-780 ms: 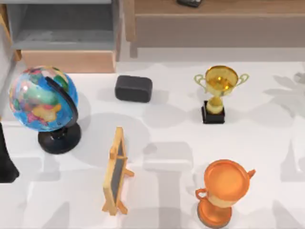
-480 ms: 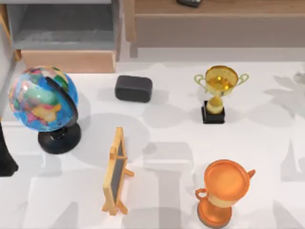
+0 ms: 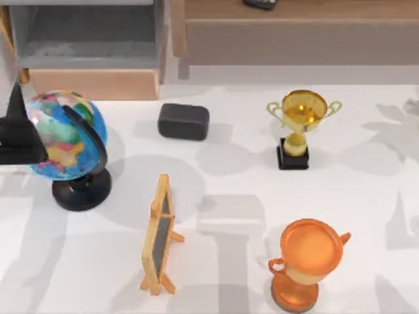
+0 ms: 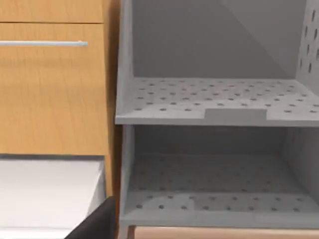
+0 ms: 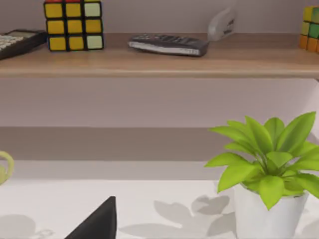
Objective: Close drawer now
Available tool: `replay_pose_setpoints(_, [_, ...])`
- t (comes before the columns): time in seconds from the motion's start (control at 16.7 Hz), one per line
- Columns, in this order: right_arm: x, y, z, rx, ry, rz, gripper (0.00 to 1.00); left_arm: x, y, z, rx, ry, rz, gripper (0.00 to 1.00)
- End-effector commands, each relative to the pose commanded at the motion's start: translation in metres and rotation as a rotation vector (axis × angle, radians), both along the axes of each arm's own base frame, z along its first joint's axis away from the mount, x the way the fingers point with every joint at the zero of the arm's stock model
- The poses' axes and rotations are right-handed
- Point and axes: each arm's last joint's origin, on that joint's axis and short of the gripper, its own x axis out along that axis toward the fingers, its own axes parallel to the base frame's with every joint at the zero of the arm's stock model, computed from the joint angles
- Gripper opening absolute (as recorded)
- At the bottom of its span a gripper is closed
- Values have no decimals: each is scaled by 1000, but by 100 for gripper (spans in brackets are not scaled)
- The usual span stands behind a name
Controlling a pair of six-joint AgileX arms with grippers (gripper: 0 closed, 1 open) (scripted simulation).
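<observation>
- The left gripper (image 3: 19,134) is hanging at the table's left edge, over the left side of the globe (image 3: 62,137) and just in front of the drawer; I cannot tell how its jaws are standing
- The drawer (image 3: 91,59) is sitting pulled out at the back left, its grey inside showing above the light-wood front panel
- The left wrist view is looking into grey perforated shelves (image 4: 214,99) beside a wooden cabinet front (image 4: 55,89)
- A black box (image 3: 183,121), a gold trophy (image 3: 301,127), a small easel board (image 3: 159,235) and an orange cup (image 3: 308,261) are standing apart on the white table (image 3: 236,183)
- The right wrist view is facing a potted plant (image 5: 266,174) and a shelf (image 5: 159,59) carrying a colour cube (image 5: 74,25)
</observation>
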Motion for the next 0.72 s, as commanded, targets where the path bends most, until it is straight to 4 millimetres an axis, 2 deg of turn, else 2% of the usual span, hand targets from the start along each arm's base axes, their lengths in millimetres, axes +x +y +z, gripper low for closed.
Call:
replay_pose_setpoints(0.18, [0,0,0,0,0,0,100,34,-22,4,4,27,-1,100])
replay_pose_setpoints(0.42, [0,0,0,0,0,0,100,71,-54,-2,10,39,1,100])
replay_pose_setpoints(0.72, [0,0,0,0,0,0,100,90,-76,-8,10,28,4,100])
